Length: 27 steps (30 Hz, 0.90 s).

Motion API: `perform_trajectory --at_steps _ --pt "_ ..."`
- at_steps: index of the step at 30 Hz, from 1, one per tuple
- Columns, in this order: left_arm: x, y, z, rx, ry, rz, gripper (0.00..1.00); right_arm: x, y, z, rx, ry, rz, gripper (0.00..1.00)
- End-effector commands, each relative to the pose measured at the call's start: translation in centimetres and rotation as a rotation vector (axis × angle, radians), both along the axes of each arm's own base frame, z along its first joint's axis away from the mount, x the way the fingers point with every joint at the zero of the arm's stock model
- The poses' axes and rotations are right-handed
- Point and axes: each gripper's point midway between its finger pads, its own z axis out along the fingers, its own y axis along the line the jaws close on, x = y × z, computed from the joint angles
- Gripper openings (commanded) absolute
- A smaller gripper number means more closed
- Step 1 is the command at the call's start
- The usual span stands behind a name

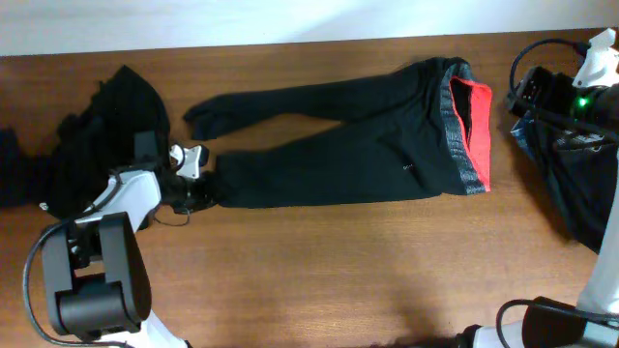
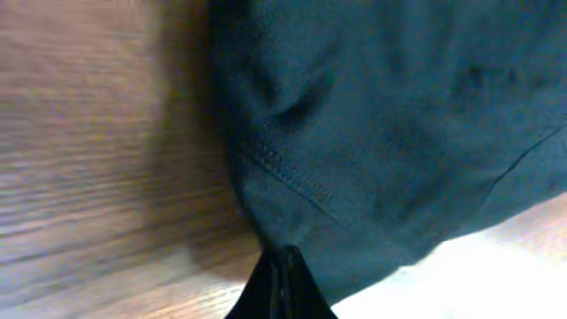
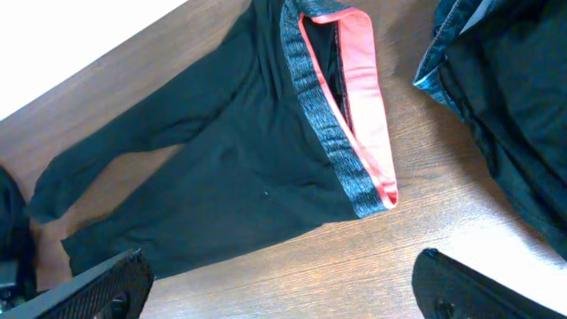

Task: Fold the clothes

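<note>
2 arms, 1 garment in work. Black trousers [image 1: 338, 145] lie flat across the middle of the table [image 1: 338, 271], with the legs pointing left and the grey knit waistband [image 1: 453, 126] and red lining [image 1: 477, 135] at the right.

The left gripper [image 1: 200, 186] sits at the cuff of the lower leg [image 2: 292, 186]. In the left wrist view its fingers are pressed together and the stitched hem runs into their tips, so it appears to pinch that cuff. The right gripper [image 3: 283, 285] hangs high over the waistband end, fingers spread wide, holding nothing.

Step in hand, as judged: folding the legs over toward the waistband. To do it well, lift the cuff only enough to clear the cloth beneath. Carry it straight along the leg's own line and lay the hem square to the waistband. The upper leg [image 1: 251, 104] splays away from the lower one and would need bringing alongside, or the fold comes out skewed.

Room: bare wood is wide in front of the trousers. A black pile [image 1: 106, 116] lies just beside the left gripper, and a navy garment [image 1: 571, 184] lies near the waistband. A wide swing could snag either.
</note>
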Motion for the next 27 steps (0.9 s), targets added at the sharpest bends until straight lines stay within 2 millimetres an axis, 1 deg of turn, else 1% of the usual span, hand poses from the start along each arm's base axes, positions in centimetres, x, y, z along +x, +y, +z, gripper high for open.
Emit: perform_trajectory --at_steps 1,6,9,12,15,17,19,20,23,27 --pt "2.6 1.1 2.5 0.062 -0.051 0.007 0.01 0.1 0.1 0.3 0.001 -0.014 0.013 0.99" --pt "4.0 1.8 5.3 0.195 -0.068 -0.002 0.01 0.2 0.1 0.3 0.001 -0.015 0.013 0.98" --pt "4.6 1.6 7.1 0.291 -0.095 -0.020 0.01 0.1 0.1 0.3 0.001 -0.014 0.013 0.99" --pt "5.0 0.9 8.3 0.388 -0.122 -0.048 0.01 0.2 0.1 0.3 0.001 -0.015 0.013 0.99" --pt "4.9 -0.5 8.5 0.491 -0.137 -0.094 0.01 0.1 0.1 0.3 0.001 -0.014 0.013 0.99" --pt "4.6 -2.0 8.5 0.571 -0.155 -0.141 0.01 0.1 0.1 0.3 0.001 -0.014 0.013 0.99" --pt "4.5 -3.0 8.6 0.632 -0.175 -0.172 0.01 0.1 0.1 0.3 0.002 -0.014 0.013 0.99" --pt "4.3 -4.6 8.8 0.680 -0.204 -0.212 0.01 0.2 0.1 0.3 0.004 -0.015 0.015 0.99" --pt "3.8 -7.4 9.0 0.707 -0.247 -0.279 0.01 0.1 0.1 0.3 0.005 -0.015 0.015 0.99" --pt "3.5 -11.5 9.1 0.702 -0.324 -0.383 0.01 0.0 0.2 0.2 0.008 -0.009 0.016 0.99"
